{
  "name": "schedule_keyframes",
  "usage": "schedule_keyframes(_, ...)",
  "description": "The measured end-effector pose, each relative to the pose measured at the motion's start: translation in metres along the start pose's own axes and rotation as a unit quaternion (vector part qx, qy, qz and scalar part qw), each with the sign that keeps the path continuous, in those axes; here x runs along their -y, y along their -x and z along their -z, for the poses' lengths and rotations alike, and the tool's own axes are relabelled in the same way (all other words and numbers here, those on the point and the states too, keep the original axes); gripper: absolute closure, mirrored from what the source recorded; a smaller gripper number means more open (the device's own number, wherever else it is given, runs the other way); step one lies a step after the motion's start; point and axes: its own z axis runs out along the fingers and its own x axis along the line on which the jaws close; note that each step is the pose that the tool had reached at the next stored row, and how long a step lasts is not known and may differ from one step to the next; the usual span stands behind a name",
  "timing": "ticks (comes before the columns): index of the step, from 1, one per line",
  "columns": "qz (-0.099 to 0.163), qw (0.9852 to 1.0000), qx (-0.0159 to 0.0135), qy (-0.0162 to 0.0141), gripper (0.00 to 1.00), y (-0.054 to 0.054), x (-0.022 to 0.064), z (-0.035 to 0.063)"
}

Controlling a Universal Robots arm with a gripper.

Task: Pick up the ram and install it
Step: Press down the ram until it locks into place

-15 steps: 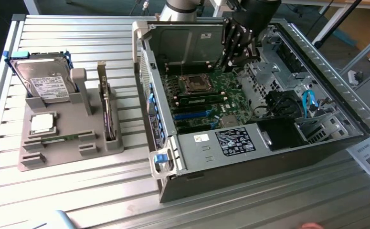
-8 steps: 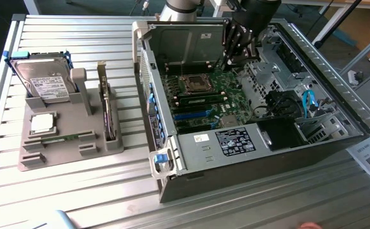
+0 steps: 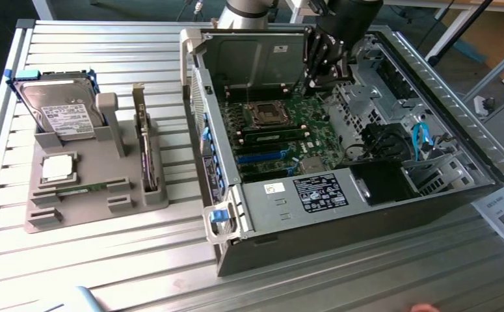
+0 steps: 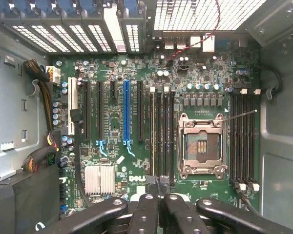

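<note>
A thin green ram stick (image 3: 85, 189) lies flat in a slot of the grey parts holder (image 3: 43, 218) on the exterior view's left, far from the arm. My gripper (image 3: 321, 81) is inside the open computer case, above the motherboard (image 3: 278, 133). In the wrist view the gripper (image 4: 161, 187) has its black fingers (image 4: 145, 202) pressed together, and I see nothing between them. They hang over the end of the black memory slots (image 4: 161, 136) beside the empty processor socket (image 4: 201, 145). I cannot tell whether a stick sits in those slots.
The holder also carries a silver hard drive (image 3: 61, 114), a square processor chip (image 3: 58, 168) and an upright card (image 3: 147, 156). The case walls (image 3: 321, 195), a raised drive cage (image 3: 256, 55) and cables (image 3: 421, 140) surround the gripper. The slatted metal table (image 3: 104, 260) extends around.
</note>
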Motion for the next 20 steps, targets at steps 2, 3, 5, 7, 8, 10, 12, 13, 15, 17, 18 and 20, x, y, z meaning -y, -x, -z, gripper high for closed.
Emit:
schedule_keyframes(2, 0.000, 1.0000, 0.0000, 0.0000, 0.89, 0.000, 0.0000, 0.0000)
schedule_keyframes(3, 0.000, 1.0000, 0.0000, 0.0000, 0.89, 0.000, 0.0000, 0.0000)
schedule_keyframes(5, 0.000, 1.0000, 0.0000, 0.0000, 0.89, 0.000, 0.0005, 0.0000)
schedule_keyframes(7, 0.000, 1.0000, 0.0000, 0.0000, 0.89, 0.000, 0.0035, 0.0001)
schedule_keyframes(8, 0.000, 1.0000, 0.0001, 0.0000, 0.89, 0.000, 0.0068, 0.0002)
schedule_keyframes(10, 0.000, 1.0000, -0.0001, 0.0000, 0.89, 0.000, 0.0138, 0.0005)
schedule_keyframes(12, 0.000, 1.0000, 0.0000, 0.0000, 0.89, 0.000, 0.0198, 0.0006)
schedule_keyframes(13, 0.000, 1.0000, 0.0000, 0.0000, 0.89, 0.000, 0.0220, 0.0007)
schedule_keyframes(15, 0.000, 1.0000, 0.0000, 0.0000, 0.89, 0.000, 0.0267, 0.0008)
schedule_keyframes(17, 0.000, 1.0000, 0.0000, 0.0000, 0.89, 0.000, 0.0319, 0.0010)
schedule_keyframes(18, 0.000, 1.0000, 0.0000, 0.0000, 0.89, 0.000, 0.0331, 0.0010)
schedule_keyframes(20, 0.000, 1.0000, 0.0000, 0.0000, 0.89, 0.000, 0.0331, 0.0007)
